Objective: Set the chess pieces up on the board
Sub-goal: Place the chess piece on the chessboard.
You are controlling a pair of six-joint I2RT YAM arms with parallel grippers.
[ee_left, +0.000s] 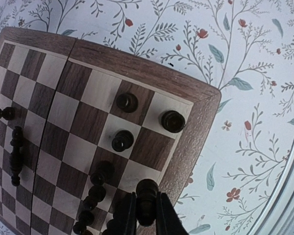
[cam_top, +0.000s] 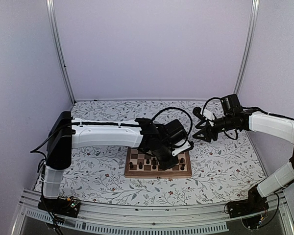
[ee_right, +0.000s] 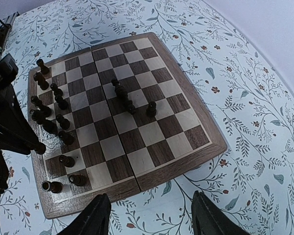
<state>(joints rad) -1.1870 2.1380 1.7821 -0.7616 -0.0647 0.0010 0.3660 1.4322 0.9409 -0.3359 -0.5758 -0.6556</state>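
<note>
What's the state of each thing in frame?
Board, opened flat.
Pieces, most upright along one side, some lying mid-board.
Left end effector, shut on a piece at the board's edge.
Right end effector, open, empty.

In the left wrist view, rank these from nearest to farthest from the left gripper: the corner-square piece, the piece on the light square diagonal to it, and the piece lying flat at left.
From the left gripper, shut on a held piece:
1. Light-square piece, just up-left of it.
2. Corner-square piece, at the board corner on the right.
3. Lying piece, far left.
</note>
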